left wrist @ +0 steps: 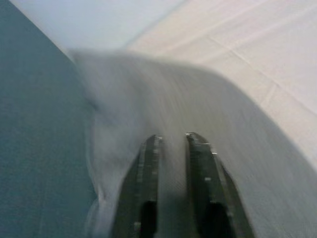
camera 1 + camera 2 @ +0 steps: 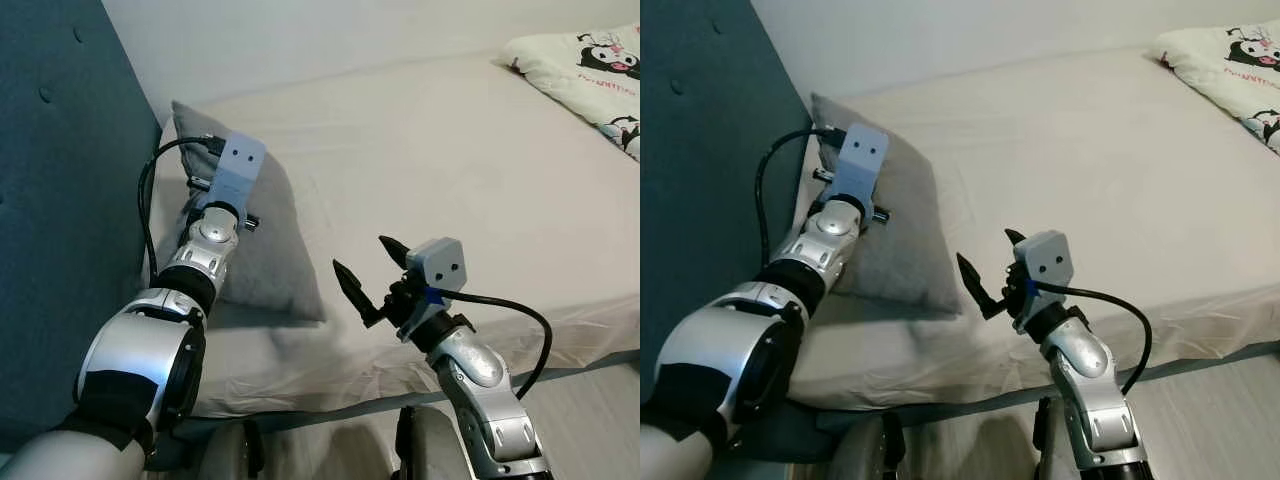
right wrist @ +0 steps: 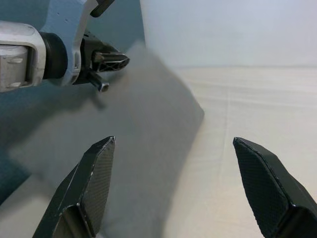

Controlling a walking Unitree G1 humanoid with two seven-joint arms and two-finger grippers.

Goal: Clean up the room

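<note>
- Grey fabric pillow (image 2: 255,235) leans against the teal padded headboard (image 2: 60,200) at the head of the cream-sheeted bed (image 2: 450,160).
- Left gripper (image 1: 171,148) is slightly open over the pillow's upper part, holding nothing; move slowly and avoid jerks.
- Right gripper (image 2: 367,272) hovers spread open just beside the pillow's lower corner; close it there before lifting or straightening.
- Seat the pillow flat and square to the headboard.

The pillow (image 2: 265,235) lies on the bed (image 2: 450,150) against the headboard (image 2: 60,200); the blanket (image 2: 590,65) lies at the bed's far right.
</note>
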